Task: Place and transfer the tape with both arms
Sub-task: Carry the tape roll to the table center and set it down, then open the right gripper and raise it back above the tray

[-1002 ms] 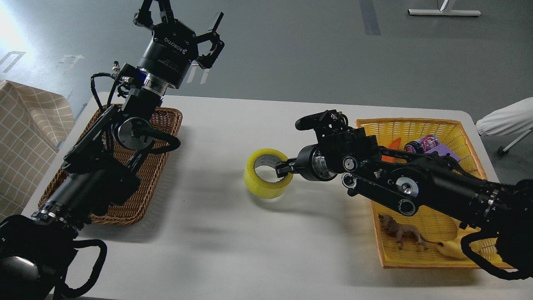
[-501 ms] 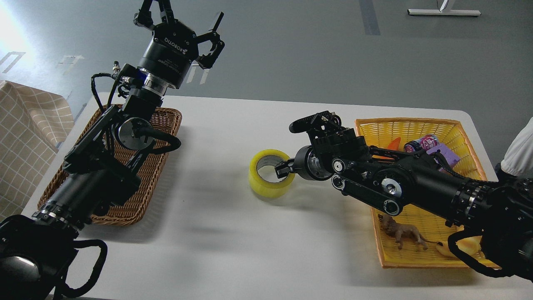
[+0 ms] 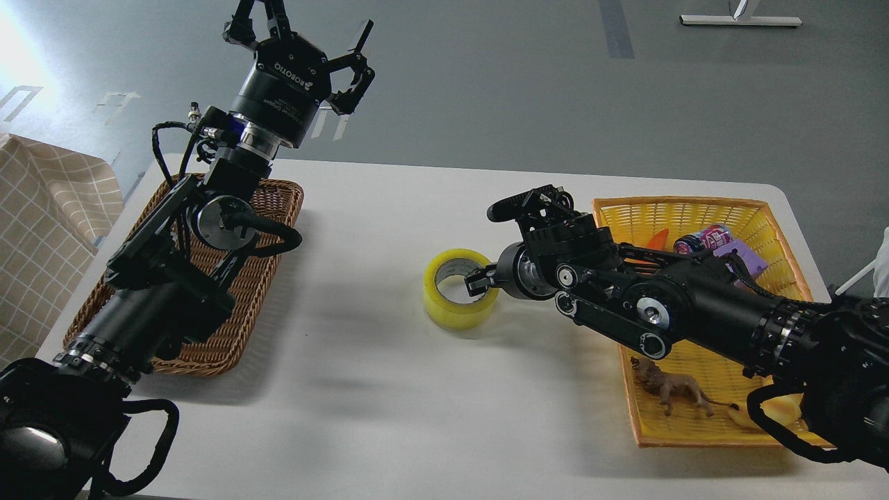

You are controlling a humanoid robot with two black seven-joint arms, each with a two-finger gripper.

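Note:
The tape (image 3: 451,310), a yellow roll with a grey-white core, lies near the middle of the white table (image 3: 389,389), its hole facing up. My right gripper (image 3: 480,283) reaches in from the right. Its fingers are closed on the roll's right wall, one inside the hole and one outside. The roll sits on or just above the tabletop; I cannot tell which. My left gripper (image 3: 298,31) is held high above the table's far left, past the back edge, with its fingers spread and nothing in it.
A brown wicker basket (image 3: 278,208) lies at the left under my left arm. A yellow basket (image 3: 646,208) at the right holds a can (image 3: 703,239), a toy lion (image 3: 670,390) and a croissant-shaped toy (image 3: 753,414). A checked cloth (image 3: 42,229) hangs beyond the left edge.
My right gripper has carried the tape a little to the right and lower, and the roll now sits flatter. The left arm has not moved.

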